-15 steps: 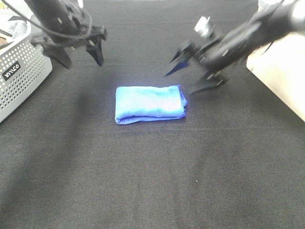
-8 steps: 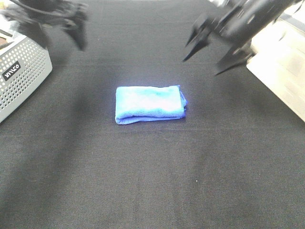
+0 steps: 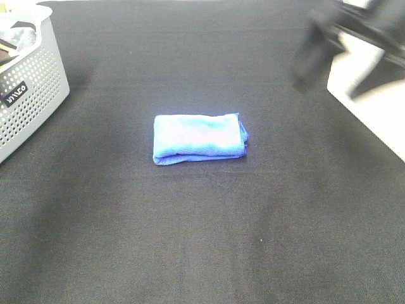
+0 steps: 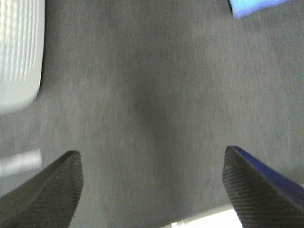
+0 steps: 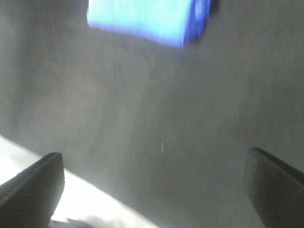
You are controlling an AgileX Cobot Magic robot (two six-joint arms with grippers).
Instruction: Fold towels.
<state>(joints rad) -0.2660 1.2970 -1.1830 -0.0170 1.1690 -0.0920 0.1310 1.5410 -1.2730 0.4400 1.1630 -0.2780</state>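
The royal-blue towel (image 3: 199,138) lies folded into a small flat rectangle in the middle of the black table. It also shows in the right wrist view (image 5: 147,19), and a corner of it in the left wrist view (image 4: 251,6). My right gripper (image 3: 338,60) is a blurred dark shape at the far right, well away from the towel; the right wrist view (image 5: 154,185) shows its fingers spread wide and empty. My left arm is out of the high view; the left wrist view (image 4: 152,183) shows that gripper open and empty over bare table.
A grey perforated basket (image 3: 28,95) with cloth in it stands at the far left edge; its wall shows in the left wrist view (image 4: 19,52). A pale surface (image 3: 373,107) borders the black table cloth (image 3: 202,240) at the right.
Both arms have pulled back and up from the towel: the left has left the high view, the right has moved to the far right corner. The towel has not moved.
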